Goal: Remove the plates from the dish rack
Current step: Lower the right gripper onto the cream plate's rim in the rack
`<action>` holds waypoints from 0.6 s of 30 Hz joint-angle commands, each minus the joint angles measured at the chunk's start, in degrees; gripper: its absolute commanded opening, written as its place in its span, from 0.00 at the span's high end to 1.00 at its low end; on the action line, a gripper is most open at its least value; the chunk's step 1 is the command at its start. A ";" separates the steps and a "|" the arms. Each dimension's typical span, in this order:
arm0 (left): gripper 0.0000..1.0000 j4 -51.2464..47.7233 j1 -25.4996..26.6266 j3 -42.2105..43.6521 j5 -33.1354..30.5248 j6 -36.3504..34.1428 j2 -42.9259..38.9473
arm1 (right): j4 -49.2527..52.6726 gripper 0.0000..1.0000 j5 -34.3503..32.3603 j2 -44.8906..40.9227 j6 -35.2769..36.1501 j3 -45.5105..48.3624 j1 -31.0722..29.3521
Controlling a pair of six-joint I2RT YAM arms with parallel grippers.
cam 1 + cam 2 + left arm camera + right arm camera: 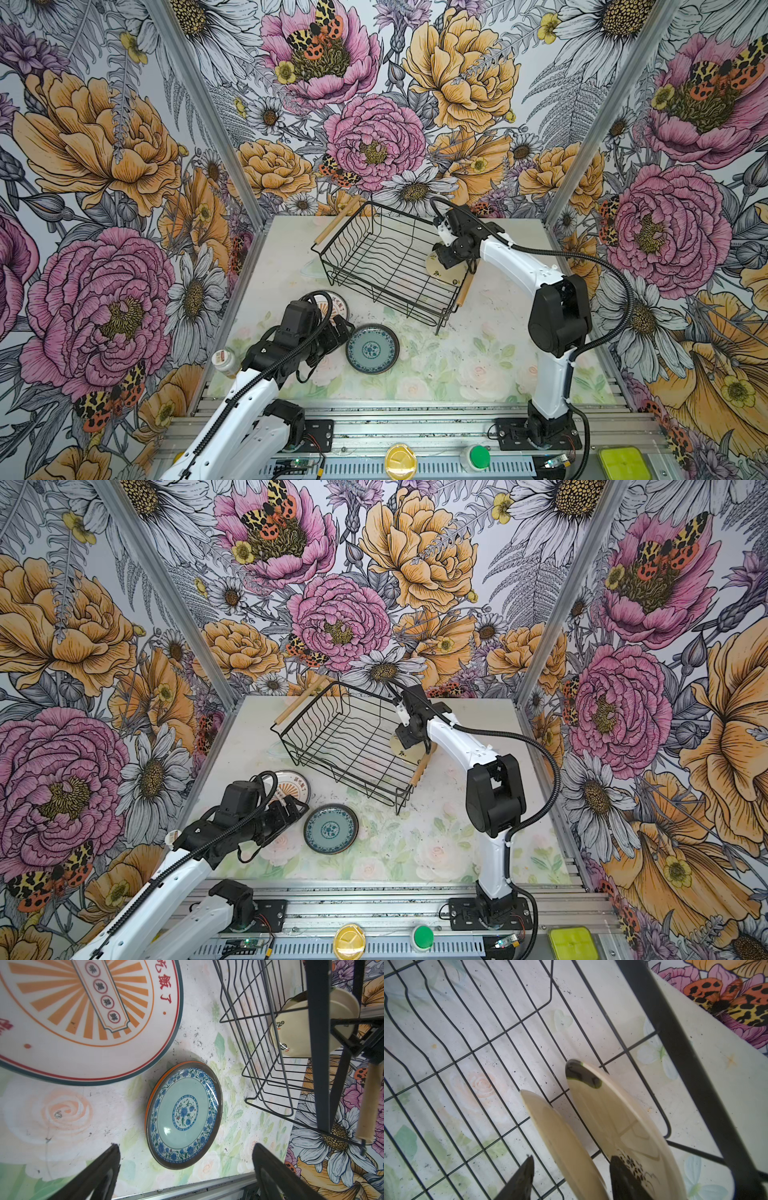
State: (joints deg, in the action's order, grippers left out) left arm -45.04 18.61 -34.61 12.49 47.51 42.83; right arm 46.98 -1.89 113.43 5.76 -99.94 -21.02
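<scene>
The black wire dish rack (402,213) stands at the back of the table. Two cream plates (446,270) stand on edge at its right end. My right gripper (572,1157) is open and reaches down over them. Its jaws straddle the nearer plain cream plate (566,1142), with a gap on one side. The other finger sits between that plate and the black-patched plate (612,1109). A blue-patterned plate (372,348) lies on an orange plate (148,1101) in front of the rack. A white plate with orange rays (72,1012) lies to their left. My left gripper (186,1145) hovers open and empty near both.
A small white-capped bottle (224,361) stands at the front left table edge beside my left arm. On the rail in front are a yellow lid (400,460), a green button (478,457) and a yellow-green box (623,463). Flowered walls close in three sides.
</scene>
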 commanded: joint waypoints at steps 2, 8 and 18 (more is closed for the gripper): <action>0.01 0.13 -0.59 -1.51 -0.02 -0.92 0.45 | 1.88 0.49 -2.04 1.35 0.46 -0.86 0.70; 0.01 0.19 -0.85 -1.85 -0.45 -0.84 0.90 | 2.28 0.58 -3.73 2.01 1.90 -0.87 0.69; 0.01 0.16 -1.95 -1.96 -2.54 0.94 -0.82 | 2.77 0.71 -4.43 1.06 3.77 -0.02 0.61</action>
State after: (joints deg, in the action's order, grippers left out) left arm -45.06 17.37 -34.79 11.57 47.79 42.81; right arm 47.77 -5.13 114.34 8.97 -99.94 -20.93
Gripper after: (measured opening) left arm 0.987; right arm 0.298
